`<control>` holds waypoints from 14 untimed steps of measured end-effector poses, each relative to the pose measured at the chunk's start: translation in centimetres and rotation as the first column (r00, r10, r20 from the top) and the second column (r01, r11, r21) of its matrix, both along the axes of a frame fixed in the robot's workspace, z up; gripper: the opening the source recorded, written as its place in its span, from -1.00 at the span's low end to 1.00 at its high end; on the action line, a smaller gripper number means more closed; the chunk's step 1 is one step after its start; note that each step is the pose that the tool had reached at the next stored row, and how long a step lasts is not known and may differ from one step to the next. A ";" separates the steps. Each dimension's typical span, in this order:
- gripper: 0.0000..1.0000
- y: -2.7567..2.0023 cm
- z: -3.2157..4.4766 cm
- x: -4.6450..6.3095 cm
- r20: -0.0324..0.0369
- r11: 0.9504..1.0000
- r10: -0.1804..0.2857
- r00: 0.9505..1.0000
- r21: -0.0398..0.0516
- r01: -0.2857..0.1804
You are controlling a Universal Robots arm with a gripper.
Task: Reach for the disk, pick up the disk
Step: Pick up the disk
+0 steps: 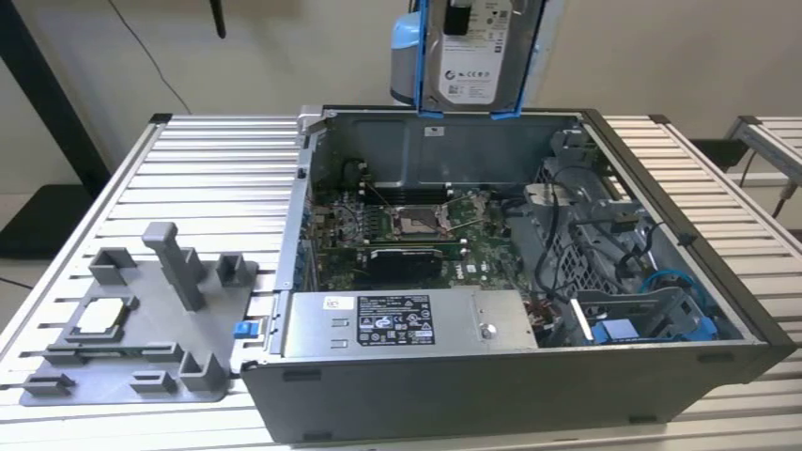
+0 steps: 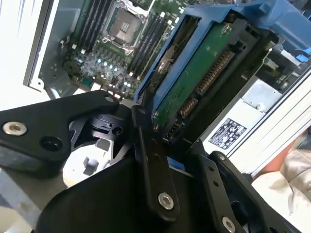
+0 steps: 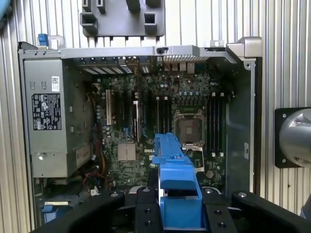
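The disk point(image 1: 476, 52), flat grey metal in a blue plastic frame, hangs upright above the open computer case point(image 1: 527, 376), clamped between the black jaws

1. One disk point(image 1: 474, 56), a silver-grey drive in a blue frame, raised above the case at the top of the exterior view; its green circuit board shows in the second wrist view point(image 2: 194, 77).
2. One tool point(image 2: 170, 160), its black fingers closed on the disk.
3. One open computer case point(image 1: 501, 395) lying on the desk point(image 1: 201, 160).
4. One motherboard point(image 1: 401, 230) inside the case, with one processor socket point(image 1: 414, 222).
5. One grey power supply box point(image 1: 408, 321) with one white and one black label.
6. One grey fixture plate point(image 1: 138, 329) on the desk, carrying one small square silver-white chip point(image 1: 103, 317).
7. One blue bracket point(image 1: 652, 324) inside the case, toward the exterior view's right.
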State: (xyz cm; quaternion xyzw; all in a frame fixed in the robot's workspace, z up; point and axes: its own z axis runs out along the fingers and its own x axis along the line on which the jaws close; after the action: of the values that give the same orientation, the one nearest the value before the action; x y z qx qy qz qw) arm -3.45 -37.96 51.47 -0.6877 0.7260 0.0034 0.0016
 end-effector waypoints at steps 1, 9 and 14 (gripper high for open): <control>-1.00 0.00 0.00 0.3 0.000 1.000 0.000 1.000 0.000 0.000; -1.00 0.01 -0.01 2.4 0.000 1.000 0.000 1.000 0.000 0.000; -1.00 0.01 0.00 3.7 0.000 1.000 0.000 1.000 0.000 0.000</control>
State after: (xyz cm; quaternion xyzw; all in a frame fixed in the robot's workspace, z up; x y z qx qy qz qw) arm 0.21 -37.95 51.47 -0.6877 0.7260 0.0035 0.0014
